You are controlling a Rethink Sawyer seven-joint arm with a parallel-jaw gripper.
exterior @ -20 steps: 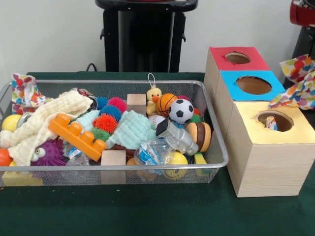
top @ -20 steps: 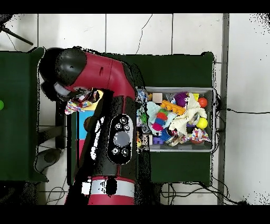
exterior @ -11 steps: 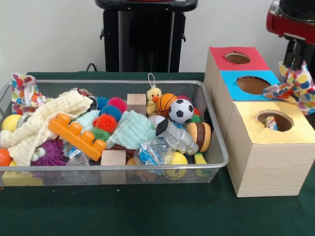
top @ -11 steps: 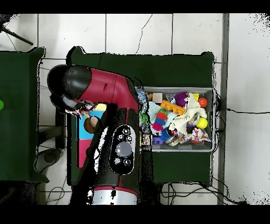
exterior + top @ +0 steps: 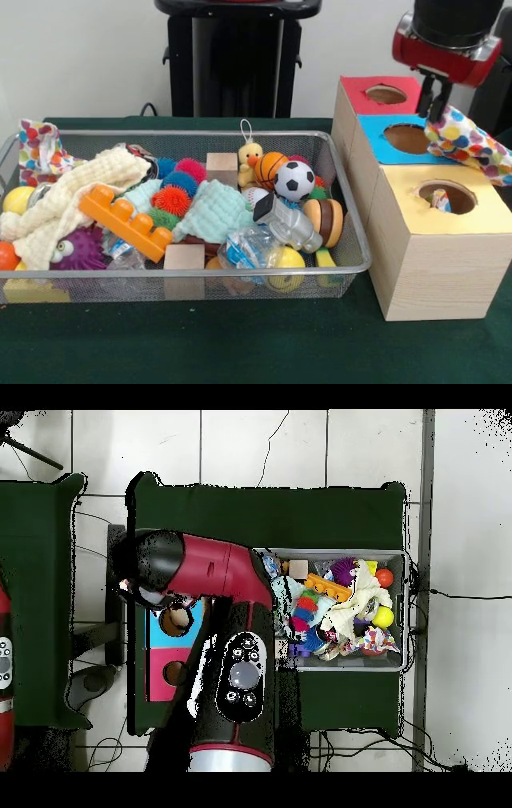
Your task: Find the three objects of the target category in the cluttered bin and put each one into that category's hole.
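My gripper (image 5: 436,100) hangs above the row of wooden boxes, its dark fingers (image 5: 425,94) pinched on a white cloth with coloured polka dots (image 5: 468,144), which trails down toward the right, over the blue-topped box (image 5: 374,132) and the yellow-topped box (image 5: 404,216). A scrap of patterned cloth shows inside the yellow-topped box's round hole (image 5: 446,197). The red-topped box (image 5: 360,86) stands at the row's far end. Beside the boxes, on the green table (image 5: 240,344), the wire mesh bin (image 5: 352,240) holds toys: a soccer ball (image 5: 294,180), an orange plastic brick (image 5: 126,220), a cream knitted cloth (image 5: 68,200) and another polka-dot cloth (image 5: 38,150) at its left edge.
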